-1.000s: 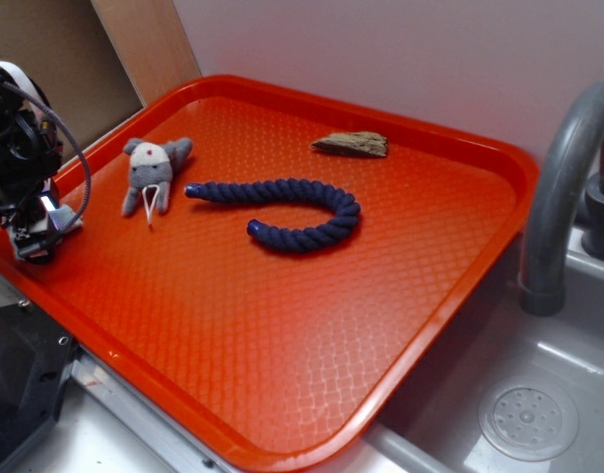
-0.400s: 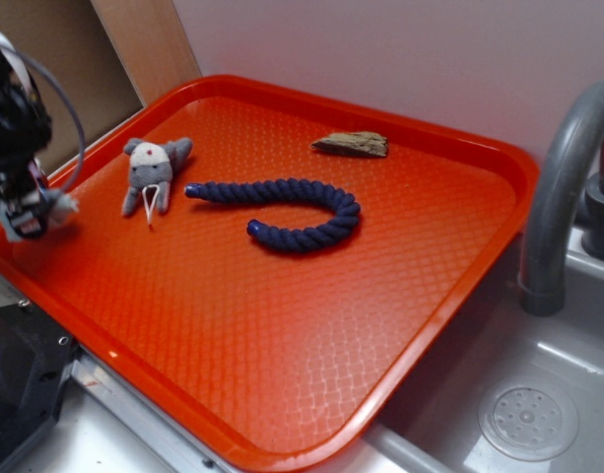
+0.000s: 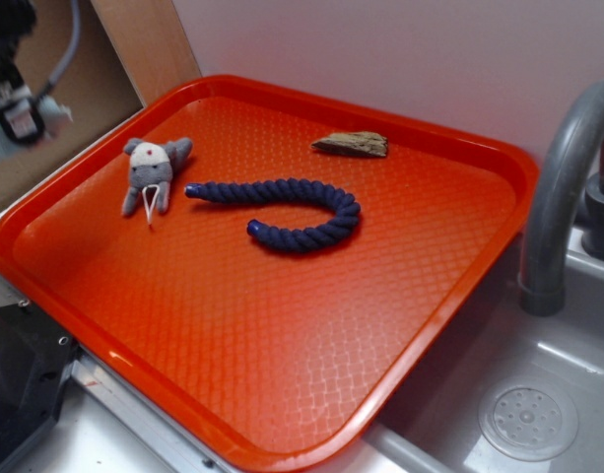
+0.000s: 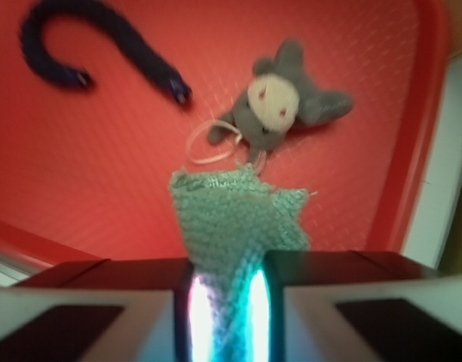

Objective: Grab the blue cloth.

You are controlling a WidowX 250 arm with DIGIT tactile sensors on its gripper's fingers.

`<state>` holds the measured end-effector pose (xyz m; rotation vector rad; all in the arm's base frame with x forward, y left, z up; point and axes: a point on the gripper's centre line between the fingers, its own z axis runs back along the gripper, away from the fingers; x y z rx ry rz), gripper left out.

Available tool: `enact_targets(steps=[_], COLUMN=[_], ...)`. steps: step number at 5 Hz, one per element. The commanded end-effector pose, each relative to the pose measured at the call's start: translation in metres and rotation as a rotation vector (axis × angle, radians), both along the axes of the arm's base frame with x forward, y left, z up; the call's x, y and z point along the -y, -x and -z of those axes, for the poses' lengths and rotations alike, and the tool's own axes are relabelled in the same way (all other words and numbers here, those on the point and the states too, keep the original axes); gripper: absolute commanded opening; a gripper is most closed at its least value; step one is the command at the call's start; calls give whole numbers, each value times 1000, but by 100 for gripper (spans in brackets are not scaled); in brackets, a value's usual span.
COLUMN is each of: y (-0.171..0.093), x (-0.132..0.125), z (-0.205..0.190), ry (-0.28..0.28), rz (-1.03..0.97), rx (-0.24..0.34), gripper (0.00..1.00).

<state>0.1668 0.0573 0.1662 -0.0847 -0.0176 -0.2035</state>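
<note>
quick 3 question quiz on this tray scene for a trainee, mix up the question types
1. True or false: the gripper is shut on the blue cloth.
2. Which lies nearest the plush toy on the red tray? A) navy rope B) brown wood piece C) sink drain
3. Fill in: in the exterior view the gripper is held ___ the tray's left edge, not resting on it.

Key: 1 true; 2 A; 3 above

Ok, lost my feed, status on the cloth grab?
Gripper shut on blue cloth, lifted above tray. Plush toy and rope lie below, nothing blocking.
</note>
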Motion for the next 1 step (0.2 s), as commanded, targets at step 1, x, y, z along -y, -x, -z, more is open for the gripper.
enact_targets(steps=[1], y=[-8], x=[8], z=[-53], ry=[-77], rz=[45], rx=[13], gripper=[0])
